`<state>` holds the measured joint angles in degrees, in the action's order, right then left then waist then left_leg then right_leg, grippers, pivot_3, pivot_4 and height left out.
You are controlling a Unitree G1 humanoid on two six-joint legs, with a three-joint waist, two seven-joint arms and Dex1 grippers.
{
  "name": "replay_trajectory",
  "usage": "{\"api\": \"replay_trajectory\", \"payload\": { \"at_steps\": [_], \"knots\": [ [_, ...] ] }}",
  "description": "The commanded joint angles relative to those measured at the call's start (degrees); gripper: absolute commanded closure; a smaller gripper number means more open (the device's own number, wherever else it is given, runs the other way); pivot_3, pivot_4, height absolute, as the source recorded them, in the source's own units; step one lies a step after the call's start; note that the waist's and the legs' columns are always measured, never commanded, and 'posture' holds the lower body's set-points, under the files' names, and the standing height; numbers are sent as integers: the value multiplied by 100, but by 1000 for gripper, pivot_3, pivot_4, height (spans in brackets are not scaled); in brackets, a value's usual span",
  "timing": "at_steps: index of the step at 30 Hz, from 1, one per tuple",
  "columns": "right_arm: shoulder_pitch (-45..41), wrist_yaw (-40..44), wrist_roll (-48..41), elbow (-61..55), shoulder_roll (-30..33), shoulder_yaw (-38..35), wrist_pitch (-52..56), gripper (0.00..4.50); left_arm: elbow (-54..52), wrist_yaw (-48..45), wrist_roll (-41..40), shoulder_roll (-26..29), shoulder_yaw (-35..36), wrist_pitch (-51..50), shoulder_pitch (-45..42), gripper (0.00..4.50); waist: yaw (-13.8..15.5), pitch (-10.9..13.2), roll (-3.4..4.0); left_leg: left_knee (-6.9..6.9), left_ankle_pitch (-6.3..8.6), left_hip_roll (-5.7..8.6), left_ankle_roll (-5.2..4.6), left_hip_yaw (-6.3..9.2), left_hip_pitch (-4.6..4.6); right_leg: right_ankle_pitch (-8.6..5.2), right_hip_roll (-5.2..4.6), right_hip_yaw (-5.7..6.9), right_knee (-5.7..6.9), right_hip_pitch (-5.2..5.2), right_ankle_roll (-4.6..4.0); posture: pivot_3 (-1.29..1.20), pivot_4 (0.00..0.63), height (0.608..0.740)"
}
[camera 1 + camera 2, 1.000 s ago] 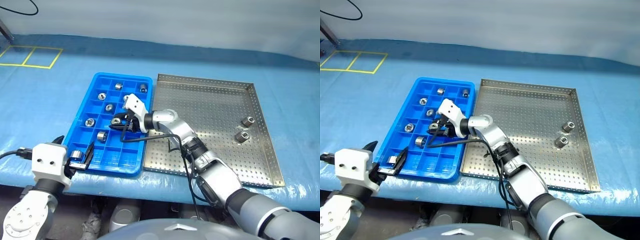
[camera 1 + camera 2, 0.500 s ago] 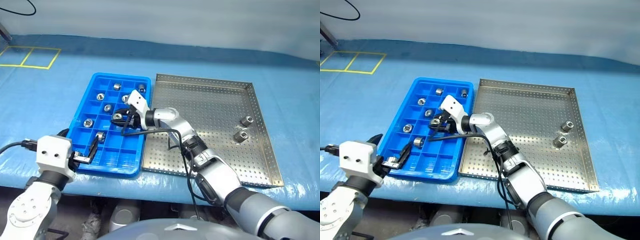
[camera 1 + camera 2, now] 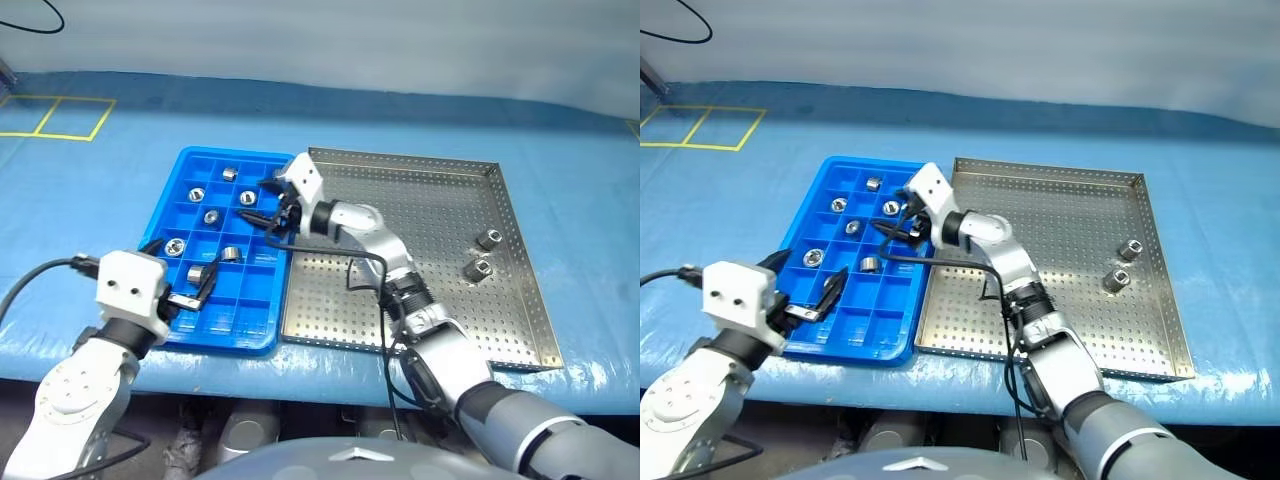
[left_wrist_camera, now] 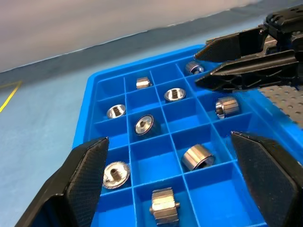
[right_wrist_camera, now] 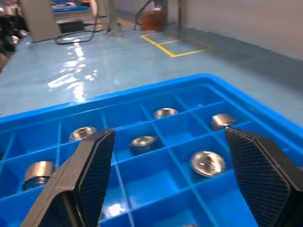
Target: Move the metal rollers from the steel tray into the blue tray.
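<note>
Two metal rollers [image 3: 484, 252] left in the steel tray [image 3: 420, 330] look dense, hard and slippery; pinch across the round sides. Both the right hand [image 3: 272, 203] and left hand [image 3: 182, 275] are spread, empty, over the blue tray [image 3: 262, 335].

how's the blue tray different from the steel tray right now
The blue tray is plastic, narrow and split into small square compartments; the steel tray is wider, with one open perforated floor. The blue tray holds most of the metal rollers; the steel tray has two left. Both lie flat, side by side.
</note>
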<state>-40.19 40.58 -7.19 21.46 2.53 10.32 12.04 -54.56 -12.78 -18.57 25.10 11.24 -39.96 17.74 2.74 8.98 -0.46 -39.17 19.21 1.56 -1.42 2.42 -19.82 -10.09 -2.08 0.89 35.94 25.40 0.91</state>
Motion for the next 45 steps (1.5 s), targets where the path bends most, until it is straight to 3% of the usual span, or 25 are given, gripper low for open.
{"api": "replay_trajectory", "payload": {
  "at_steps": [1, 5, 12, 18, 23, 33, 45],
  "knots": [
    [339, -355, 11, -1011, 546, -402, 449, 594, 324, -107, 102, 66, -361, 111, -587, 0, -2, 0, 1, -1, -1, 4, -2, 5, -2, 0, 0, 6, 0, -1, 1, 87, 150, 740],
    [1189, -440, 127, -2281, 1787, -826, 1367, 594, 1222, -619, -68, -44, -1067, 246, -1867, 0, -36, 0, 8, -4, -3, 1, -4, -1, -8, 4, -5, 4, -1, 2, 5, -12, 150, 740],
    [2272, -958, 14, -3354, 2542, -1600, 2487, 594, 2593, -1502, 202, 1, -1914, 922, -2949, 0, -528, -3, 14, -3, 8, -14, -25, -53, 1, 6, -5, -17, -1, 6, 8, -190, 150, 740],
    [3045, -1398, -103, -4033, 2511, -2132, 2985, 594, 3229, -1865, 390, -280, -2462, 1363, -3412, 0, -810, -4, 16, -24, 29, -14, -64, -93, 5, 19, -5, -49, 0, 5, 31, -285, 150, 740],
    [3213, -1718, -228, -3973, 2358, -2397, 3105, 594, 3358, -2029, 366, -402, -2552, 1448, -3427, 0, -1032, -4, 16, -71, 46, -7, -94, -130, 3, 39, 0, -88, -3, 1, 66, -316, 150, 740],
    [3048, -1913, -669, -3593, 2030, -2530, 3020, 594, 3298, -2109, 422, -408, -2494, 1446, -3272, 0, -1305, -3, 17, -85, 65, -7, -132, -172, 13, 57, 48, -162, -2, 2, 96, -287, 150, 740],
    [2622, -1903, -795, -2878, 1895, -2266, 2754, 594, 3149, -1970, 509, -400, -2394, 1406, -3056, 0, -1322, -3, 18, -85, 71, -7, -145, -193, 14, 64, 42, -183, -6, 9, 108, -287, 150, 740]
  ]
}}
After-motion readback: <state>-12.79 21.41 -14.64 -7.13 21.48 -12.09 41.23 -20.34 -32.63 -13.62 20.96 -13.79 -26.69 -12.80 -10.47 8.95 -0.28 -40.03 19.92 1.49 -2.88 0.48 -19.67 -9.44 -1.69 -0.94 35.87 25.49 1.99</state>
